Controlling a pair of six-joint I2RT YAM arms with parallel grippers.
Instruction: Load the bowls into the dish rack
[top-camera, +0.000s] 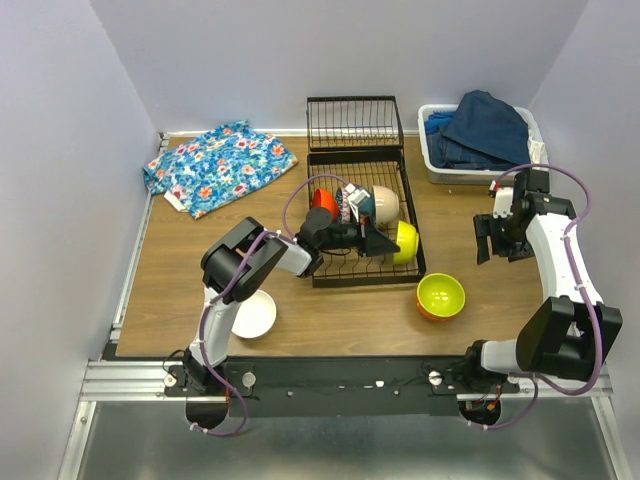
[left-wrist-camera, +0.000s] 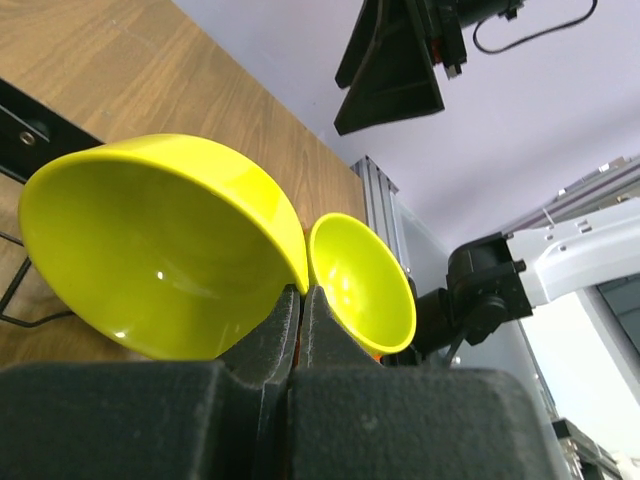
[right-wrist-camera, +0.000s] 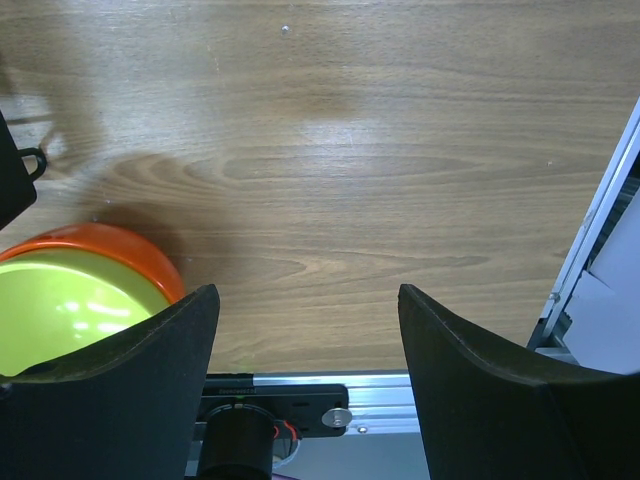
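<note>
A round white bowl and an orange bowl with lime inside sit on the wooden worktop, the right gripper spread above it, the left gripper pressed together beside a yellow-green bowl in the black wire dish rack

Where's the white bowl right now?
In the top view, the white bowl sits on the table beside the left arm's base, just left of the rack's near corner.
</note>
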